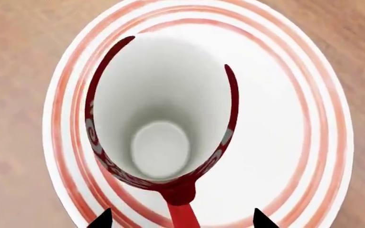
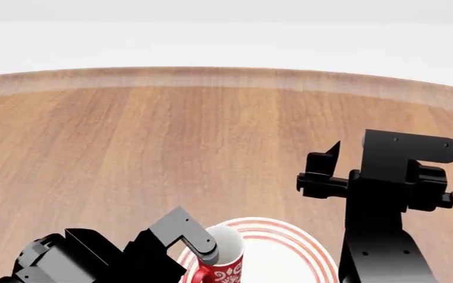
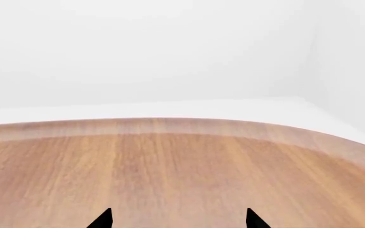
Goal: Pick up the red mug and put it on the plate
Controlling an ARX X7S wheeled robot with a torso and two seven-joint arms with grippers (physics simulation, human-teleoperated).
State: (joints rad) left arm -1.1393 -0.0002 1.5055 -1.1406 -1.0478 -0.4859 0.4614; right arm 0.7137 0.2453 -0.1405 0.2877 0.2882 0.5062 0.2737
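Note:
The red mug (image 1: 160, 109) has a white inside and white patterning on its wall. It stands upright over the left part of the plate (image 1: 309, 118), a white plate with red rings. Its red handle points back between the two black fingertips of my left gripper (image 1: 182, 219), which stand wide apart, open and clear of the handle. In the head view the mug (image 2: 225, 268) and plate (image 2: 289, 242) sit at the bottom edge, with my left gripper (image 2: 195, 242) at the mug's rim. My right gripper (image 2: 325, 168) hovers open over bare wood with nothing between its fingers.
The wooden table (image 2: 210, 130) stretches away to a curved far edge, with a white wall behind. In the right wrist view my right gripper (image 3: 178, 219) faces only table top and that far edge. My right arm rises just right of the plate.

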